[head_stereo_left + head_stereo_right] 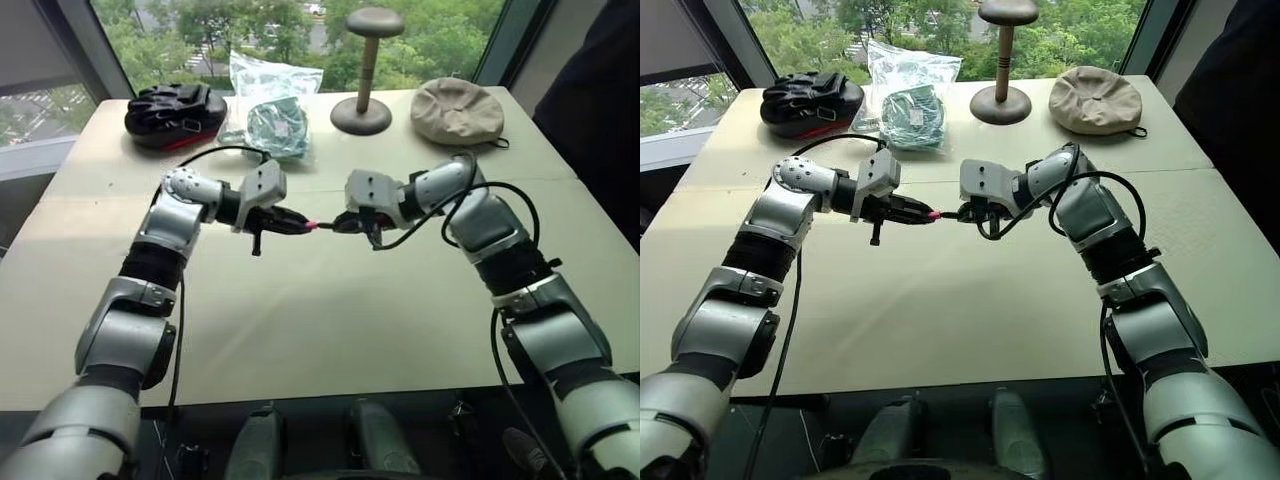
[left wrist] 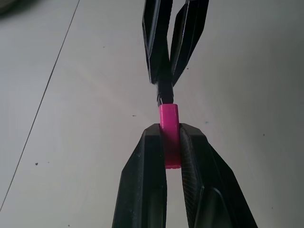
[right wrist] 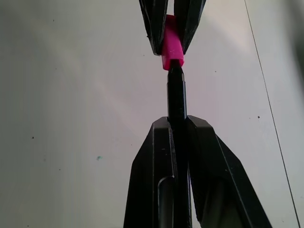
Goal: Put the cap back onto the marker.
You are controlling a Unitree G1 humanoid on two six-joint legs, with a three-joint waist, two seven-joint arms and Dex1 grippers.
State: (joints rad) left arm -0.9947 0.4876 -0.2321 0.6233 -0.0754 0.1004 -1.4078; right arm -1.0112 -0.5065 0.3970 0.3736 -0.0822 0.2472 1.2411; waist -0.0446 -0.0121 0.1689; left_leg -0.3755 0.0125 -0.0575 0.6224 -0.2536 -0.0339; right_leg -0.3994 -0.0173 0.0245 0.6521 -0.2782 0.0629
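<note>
Where tools meet above the table [image 1: 330, 330]: cap [image 2: 169, 128] against marker [image 3: 176, 99]; no legible writing

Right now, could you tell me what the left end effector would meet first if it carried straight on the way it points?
Most likely the marker: the cap in the left end effector already sits at its tip, with the right end effector just behind.

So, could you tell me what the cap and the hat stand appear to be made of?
The cap looks like smooth, opaque pink plastic with a soft sheen. The hat stand looks like dark, matte turned wood, judging by its rounded knob and base, though painted metal is possible.
</note>
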